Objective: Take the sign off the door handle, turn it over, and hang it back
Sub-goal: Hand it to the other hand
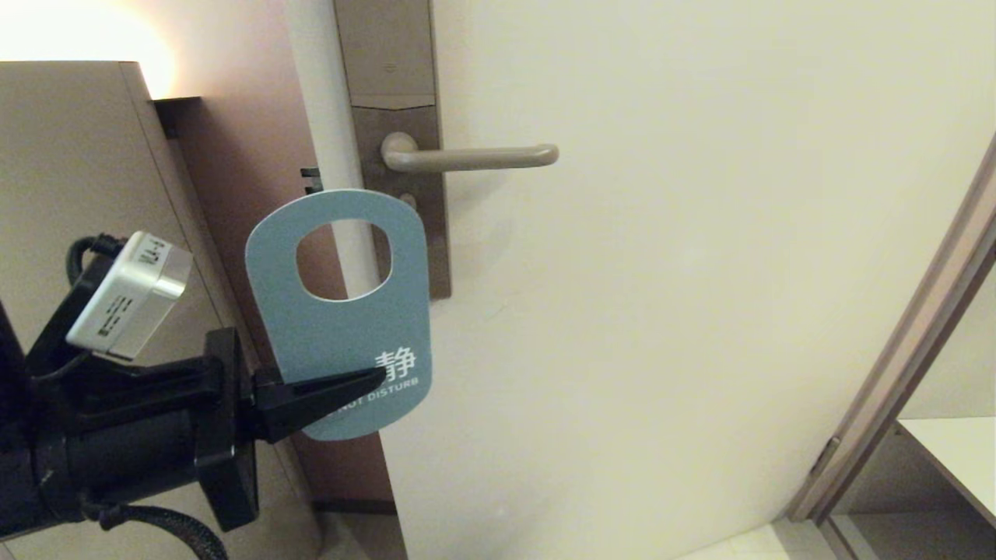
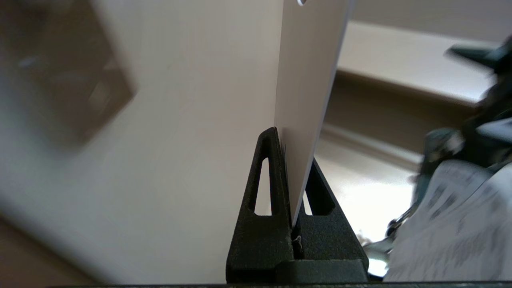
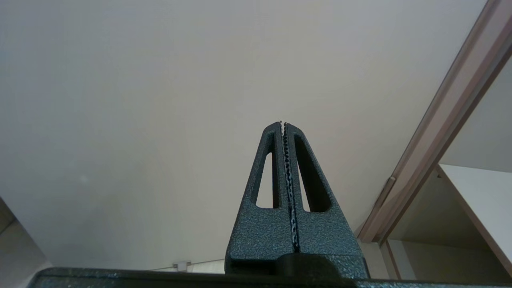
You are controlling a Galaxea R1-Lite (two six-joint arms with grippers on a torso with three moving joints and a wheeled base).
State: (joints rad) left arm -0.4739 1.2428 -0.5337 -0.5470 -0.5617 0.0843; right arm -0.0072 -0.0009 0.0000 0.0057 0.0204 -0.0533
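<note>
The sign is off the door handle and hangs in the air below and to the left of it. Its blue side with white "DO NOT DISTURB" lettering faces me, and its round hole is at the top. My left gripper reaches in from the left and is shut on the sign's lower part. In the left wrist view the sign shows edge-on with a pale face, pinched between the black fingers of the left gripper. My right gripper is shut on nothing, pointing at the bare door.
The handle sits on a tall brownish backplate at the door's left edge. A beige cabinet stands to the left, behind my left arm. A door frame and a shelf lie at the lower right.
</note>
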